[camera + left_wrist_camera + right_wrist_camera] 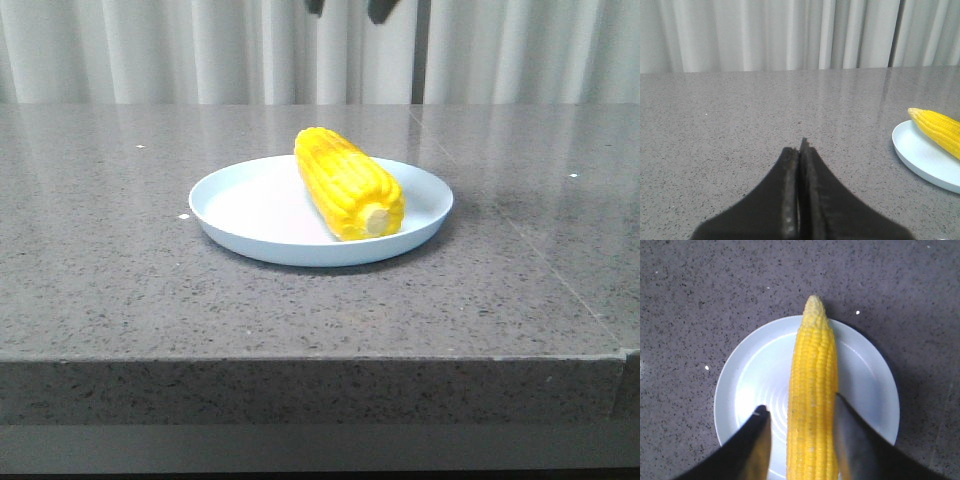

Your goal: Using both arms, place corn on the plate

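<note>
Nearest to us in the front view, the grey stone table (120,300) runs forward to its edge, and just beyond sits the plate (240,205), pale blue and shallow. The corn (347,182) lies on it, blunt pale stub toward us, tapered tip pointing away and reaching past the far rim. So the corn is on the plate already; we judge the placing itself done.

How will it handle? We'd call it stiff and fairly light, but glossy and round, so it could roll or slip. The kernel rows give some bite. The best hold looks to be across the thick middle, fingers on either flank, not the narrowing tip.

Now the arms. From the right wrist view, the right gripper (801,426) hangs above the plate looking straight down, its fingers about half open with the corn (813,390) below them. Both fingers stand high above the cob; there is no contact. Released, we'd say, not squeezing.

The left gripper (799,150) is high over bare table, well to the side of the plate (920,155), its fingers pressed together on nothing.

Farthest back, white curtains (150,50).
</note>
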Available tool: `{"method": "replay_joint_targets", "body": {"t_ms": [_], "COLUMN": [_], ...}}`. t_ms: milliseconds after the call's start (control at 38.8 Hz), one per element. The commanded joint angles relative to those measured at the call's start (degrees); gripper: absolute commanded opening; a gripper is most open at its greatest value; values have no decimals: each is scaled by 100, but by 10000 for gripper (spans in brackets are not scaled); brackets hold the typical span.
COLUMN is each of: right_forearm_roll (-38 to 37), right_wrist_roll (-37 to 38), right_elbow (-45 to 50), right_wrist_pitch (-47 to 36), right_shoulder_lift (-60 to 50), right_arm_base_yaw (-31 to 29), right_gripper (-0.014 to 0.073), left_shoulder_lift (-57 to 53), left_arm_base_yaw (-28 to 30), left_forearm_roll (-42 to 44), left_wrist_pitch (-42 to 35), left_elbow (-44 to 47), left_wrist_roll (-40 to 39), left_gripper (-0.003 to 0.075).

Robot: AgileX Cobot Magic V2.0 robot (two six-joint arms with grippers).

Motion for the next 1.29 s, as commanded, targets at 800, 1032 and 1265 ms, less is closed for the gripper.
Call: {"method": "replay_joint_targets", "body": {"t_ms": [800,1032,1265], "right_forearm_roll": [-446,-470,-817], "right_wrist_roll": [-646,-646,-646], "right_elbow": [2220,4054,6027], "right_wrist_pitch": [329,-515,-1931], "right_shoulder_lift": [-2945,-4734,-6854], "right_arm_base_yaw": [-2467,-2467,-2467], "right_gripper": [-62,-62,-68], "left_shoulder_lift": [65,65,65], "left_arm_base_yaw": [7,7,7], "left_forearm_roll": [8,8,8], "left_wrist_pitch": [-507,-507,-507], "left_elbow": [-156,-156,-156], "left_wrist_roll": [-57,-57,-57], "left_gripper": [-20,-20,-20]}}
